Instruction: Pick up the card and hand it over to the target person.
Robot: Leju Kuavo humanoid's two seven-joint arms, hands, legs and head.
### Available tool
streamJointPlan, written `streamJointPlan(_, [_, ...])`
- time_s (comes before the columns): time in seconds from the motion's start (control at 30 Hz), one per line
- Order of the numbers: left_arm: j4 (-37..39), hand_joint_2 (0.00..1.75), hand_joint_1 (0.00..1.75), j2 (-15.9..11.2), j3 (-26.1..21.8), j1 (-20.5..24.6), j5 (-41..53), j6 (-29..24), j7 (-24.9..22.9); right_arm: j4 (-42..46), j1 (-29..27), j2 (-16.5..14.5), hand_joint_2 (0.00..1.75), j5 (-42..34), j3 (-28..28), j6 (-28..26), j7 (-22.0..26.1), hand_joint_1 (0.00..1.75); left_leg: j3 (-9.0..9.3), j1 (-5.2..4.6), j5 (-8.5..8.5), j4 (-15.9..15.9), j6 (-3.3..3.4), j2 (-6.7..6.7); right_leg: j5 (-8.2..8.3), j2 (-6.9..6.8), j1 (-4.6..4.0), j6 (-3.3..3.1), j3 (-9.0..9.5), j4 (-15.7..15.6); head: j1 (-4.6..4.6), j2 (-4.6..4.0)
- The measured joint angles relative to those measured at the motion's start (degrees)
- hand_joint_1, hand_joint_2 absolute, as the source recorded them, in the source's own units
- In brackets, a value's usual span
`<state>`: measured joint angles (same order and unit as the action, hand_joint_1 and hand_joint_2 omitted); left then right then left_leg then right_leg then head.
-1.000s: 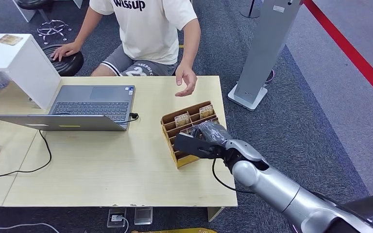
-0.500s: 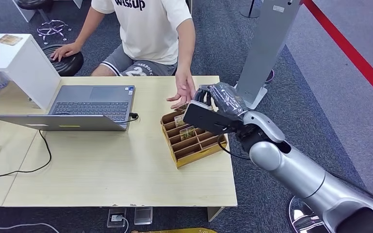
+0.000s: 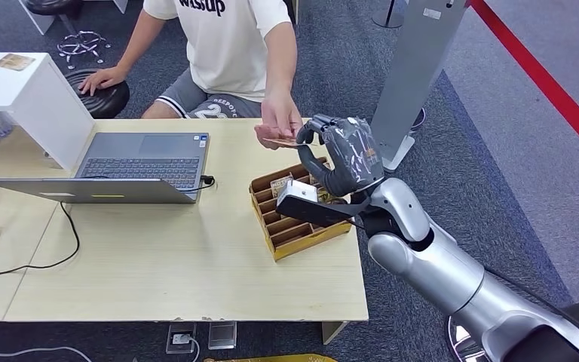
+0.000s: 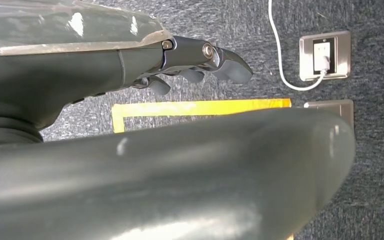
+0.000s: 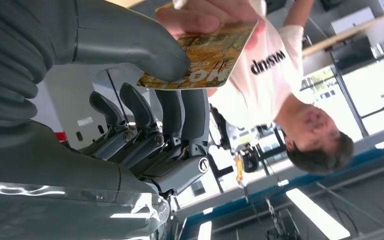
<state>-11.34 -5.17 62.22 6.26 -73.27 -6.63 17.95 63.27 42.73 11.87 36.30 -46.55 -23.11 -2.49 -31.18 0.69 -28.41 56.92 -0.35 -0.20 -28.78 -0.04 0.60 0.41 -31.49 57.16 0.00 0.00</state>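
Card [image 5: 207, 55]: being pinched between the thumb and fingers of the right hand [image 3: 341, 154], above the far right of the table [image 3: 158, 264].
Person's hand [image 3: 280, 124]: being closed on the card's far end.
Left hand [image 4: 130, 60]: fingers lightly curled, nothing held.
Progress: pick-up done; release judged outstanding.

Card [image 5: 207, 60]: thin, orange-brown print, lying roughly flat, raised above the table's far edge, pinched by the right hand [image 3: 341, 154], person's hand [image 3: 279, 124] gripping the opposite end.

High head view over table [image 3: 158, 256]; right wrist view close, sharing the card [image 3: 279, 141].
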Motion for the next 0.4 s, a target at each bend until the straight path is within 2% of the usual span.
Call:
streamJointPlan(0.17, [-0.06,0.00,0.00,-0.17,0.09,-0.03,-0.02,0.11,-0.03,-0.90,-0.62,0.10,1.75,-1.65,-0.08,0.17,0.75,1.54,-0.02,-0.01,0.01,-0.02,0.00,0.00,0.00,-0.01,0.01,-0.01,-0.02,0.00,0.00,0.00])
streamJointPlan(0.3, [-0.07,0.00,0.00,-0.47,1.04,0.00,0.87,-0.17,-0.09,-0.96,-1.45,0.19,1.75,-6.56,0.07,1.24,2.27,0.00,-0.04,-0.01,0.03,-0.02,0.00,-0.05,0.00,-0.07,0.01,-0.02,-0.03,0.00,0.00,0.00])
streamJointPlan(0.4, [-0.22,0.00,0.00,-0.64,0.55,-0.05,0.44,-0.16,0.17,-0.60,-1.84,0.33,1.75,-8.55,0.31,1.21,2.70,0.00,-0.03,-0.01,0.03,-0.03,0.00,-0.04,0.00,-0.05,0.01,-0.02,-0.03,-0.01,0.00,0.00])
